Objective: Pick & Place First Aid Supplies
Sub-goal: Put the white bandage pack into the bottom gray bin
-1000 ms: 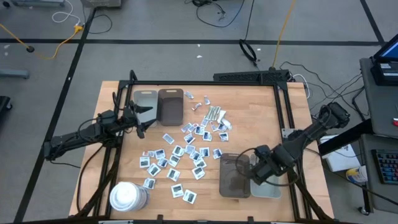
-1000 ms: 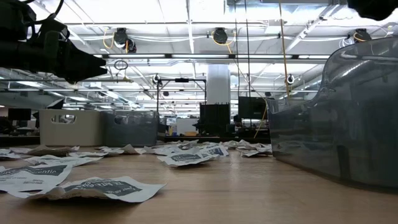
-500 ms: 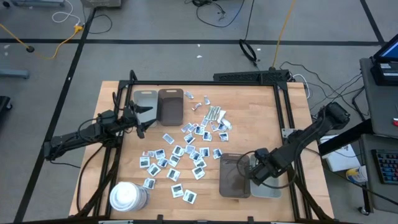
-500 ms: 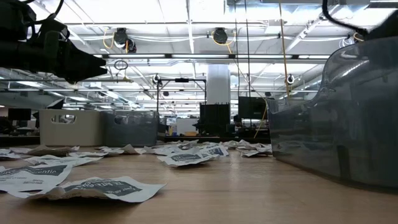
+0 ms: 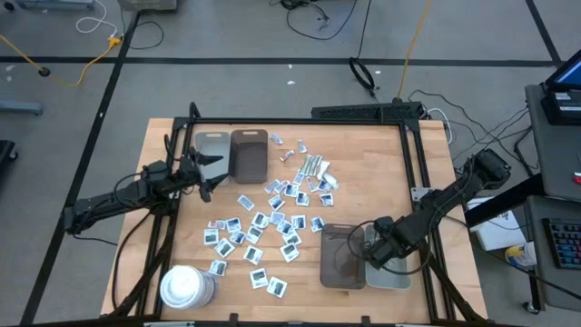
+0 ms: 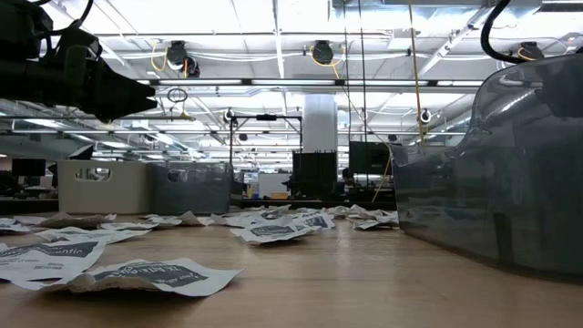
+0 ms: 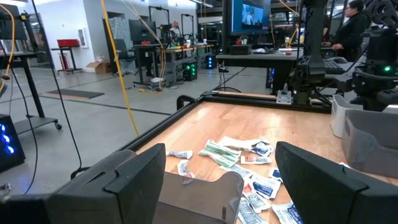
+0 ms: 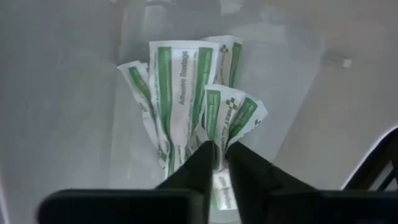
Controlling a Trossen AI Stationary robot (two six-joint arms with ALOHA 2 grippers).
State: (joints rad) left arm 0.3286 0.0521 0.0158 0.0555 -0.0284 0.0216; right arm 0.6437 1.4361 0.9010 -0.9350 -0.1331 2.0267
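Many small white packets with dark-blue print (image 5: 272,218) lie scattered mid-table; in the low view they are flat on the wood (image 6: 146,273). A few pale green-striped strips (image 5: 313,168) lie beyond them. My right gripper (image 5: 374,254) hangs over the grey tray (image 5: 396,276) at the near right. It is opening on a green-striped strip (image 8: 236,118) among other strips (image 8: 177,87) in that tray. My left gripper (image 5: 207,173) waits open above the far-left trays, its fingers wide apart (image 7: 221,168). My right gripper is releasing one green-striped strip from between the two fingertips. It comes from above, pointing down into the grey tray. The strip fans out beyond the fingers among the other strips; whether its far end rests on the tray floor I cannot tell.
A brown tray (image 5: 338,259) stands right beside the grey one at the near right. Another brown tray (image 5: 249,154) and grey tray (image 5: 211,150) sit at the far left. A large white cylinder (image 5: 186,286) stands at the near-left corner. A black frame (image 5: 413,154) borders the table.
My right gripper has shifted a little toward the table's near edge over the grey tray, and has begun to open. The left arm and the packets have kept still.
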